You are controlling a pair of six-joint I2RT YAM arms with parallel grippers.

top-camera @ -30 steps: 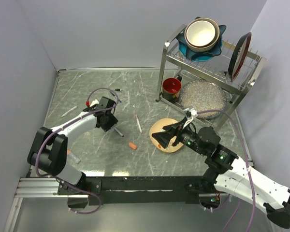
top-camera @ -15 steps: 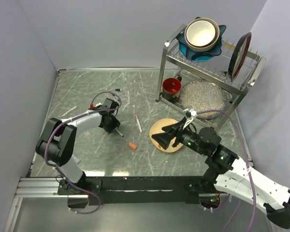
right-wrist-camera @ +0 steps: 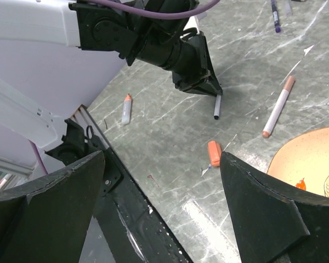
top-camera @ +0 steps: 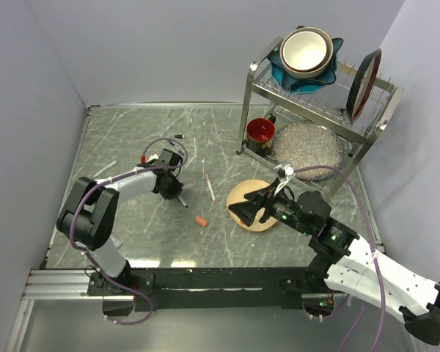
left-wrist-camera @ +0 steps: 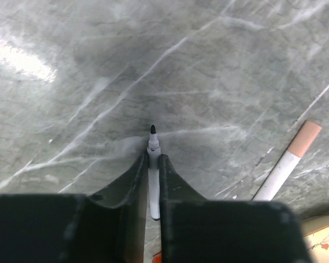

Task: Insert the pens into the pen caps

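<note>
My left gripper is shut on a grey-white pen that lies low on the table. The pen's black tip pokes out ahead of the fingers, and its rear end shows in the right wrist view. A white pen with a reddish tip lies just right of it. An orange-red pen cap rests nearer the front. My right gripper hovers open and empty over the edge of the wooden plate, right of the cap.
A round wooden plate lies under my right arm. A dish rack with bowls, a red cup and a glass dish stands at the back right. Other pens lie at the back, the left and the front left.
My left gripper has slid slightly right and its fingers have closed on the grey-white pen. The right gripper has barely moved.
</note>
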